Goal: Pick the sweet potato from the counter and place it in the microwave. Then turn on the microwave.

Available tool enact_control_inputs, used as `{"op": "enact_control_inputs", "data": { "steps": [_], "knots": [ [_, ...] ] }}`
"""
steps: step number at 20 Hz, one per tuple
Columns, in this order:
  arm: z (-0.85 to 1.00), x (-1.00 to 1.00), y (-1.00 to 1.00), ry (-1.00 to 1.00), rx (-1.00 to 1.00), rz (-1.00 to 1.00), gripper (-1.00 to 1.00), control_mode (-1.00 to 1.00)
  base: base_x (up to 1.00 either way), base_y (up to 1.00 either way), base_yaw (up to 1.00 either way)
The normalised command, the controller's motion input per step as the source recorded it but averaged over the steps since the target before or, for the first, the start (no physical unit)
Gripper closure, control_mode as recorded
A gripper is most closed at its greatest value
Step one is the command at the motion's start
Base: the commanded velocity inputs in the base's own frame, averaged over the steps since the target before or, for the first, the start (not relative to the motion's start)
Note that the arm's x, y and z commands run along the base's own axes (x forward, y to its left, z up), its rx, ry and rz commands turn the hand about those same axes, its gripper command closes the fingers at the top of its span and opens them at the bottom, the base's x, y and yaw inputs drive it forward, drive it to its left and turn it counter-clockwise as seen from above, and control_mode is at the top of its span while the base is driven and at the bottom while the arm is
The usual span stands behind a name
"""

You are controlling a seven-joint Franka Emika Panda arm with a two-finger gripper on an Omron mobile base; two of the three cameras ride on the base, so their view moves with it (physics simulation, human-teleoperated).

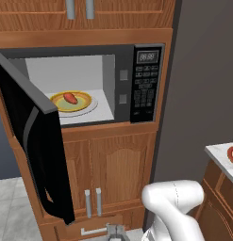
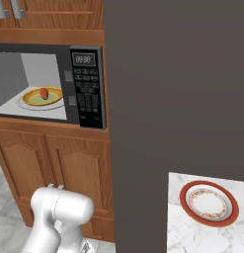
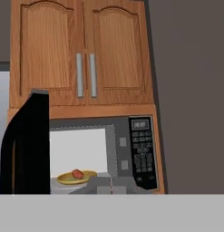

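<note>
Closed end effector [image 3: 111, 186] partly cut off; sweet potato [image 1: 70, 98] inside microwave [image 1: 89, 84].

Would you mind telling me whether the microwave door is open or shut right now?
Open. The microwave door swings out leftward, exposing the sweet potato on its yellow plate inside.

White arm [image 1: 177, 207] low and folded — fingers [image 3: 104, 189] pressed together, empty.
</note>
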Motion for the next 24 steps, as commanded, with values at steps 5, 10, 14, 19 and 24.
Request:
{"op": "enact_control_inputs", "data": {
  "steps": [5,10,14,19,24],
  "knots": [
    [-0.21,0.45,0.33,-0.12,0.00,0.00,1.00,-1.00,0.00,0.00,0.00],
    [-0.31,0.39,0.37,-0.13,0.00,0.00,1.00,-1.00,0.00,0.00,0.00],
    [-0.42,0.47,0.35,-0.09,0.00,0.00,1.00,-1.00,0.00,0.00,0.00],
    [-0.49,0.55,0.33,-0.06,0.00,-0.02,1.00,-1.00,0.00,0.00,0.00],
    [-0.54,0.66,0.37,-0.02,0.00,-0.04,1.00,-1.00,0.00,0.00,0.00]
  ]
}}
